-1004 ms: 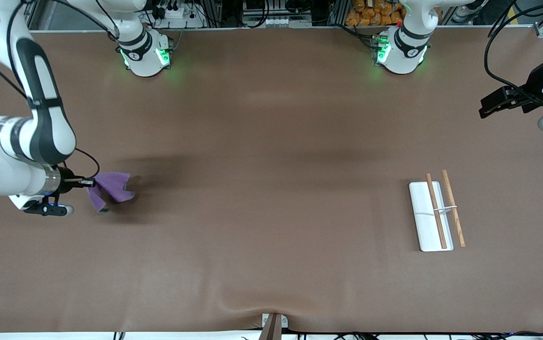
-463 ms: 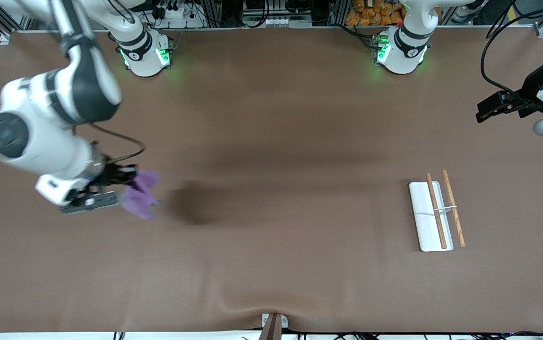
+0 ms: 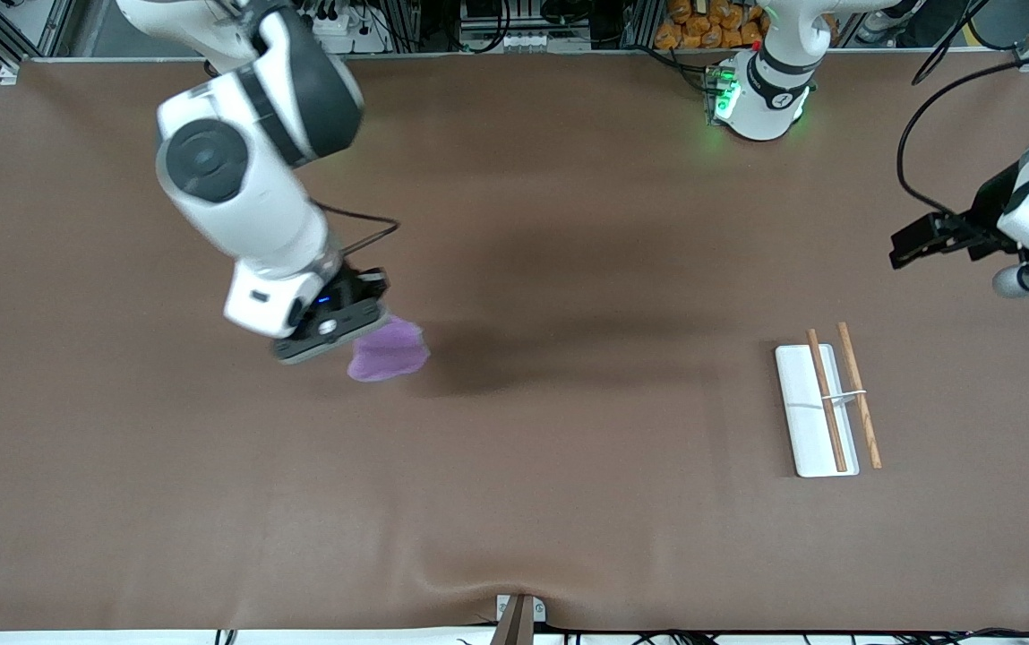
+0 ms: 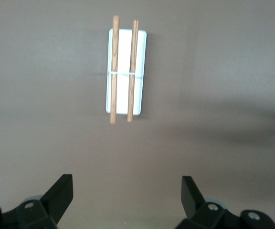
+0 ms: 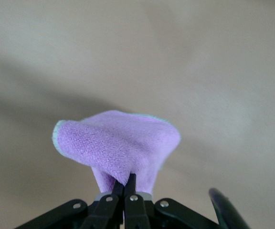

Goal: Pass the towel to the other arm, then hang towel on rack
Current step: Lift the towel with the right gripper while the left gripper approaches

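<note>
My right gripper (image 3: 364, 333) is shut on the purple towel (image 3: 388, 354) and holds it up in the air over the table's middle part, toward the right arm's end. In the right wrist view the towel (image 5: 118, 148) hangs bunched from the closed fingertips (image 5: 132, 180). The rack (image 3: 817, 409), a white base with two brown rods, lies toward the left arm's end. My left gripper (image 3: 904, 246) is open and empty, in the air over the table's edge at the left arm's end. In the left wrist view the rack (image 4: 125, 67) shows past the open gripper (image 4: 126, 191).
The table is covered by a brown mat (image 3: 514, 466). Both arm bases stand along the edge farthest from the front camera. A small brown bracket (image 3: 518, 618) sits at the nearest edge.
My right arm has swung with the towel from the right arm's end toward the table's middle and risen. My left gripper has moved slightly toward the rack.
</note>
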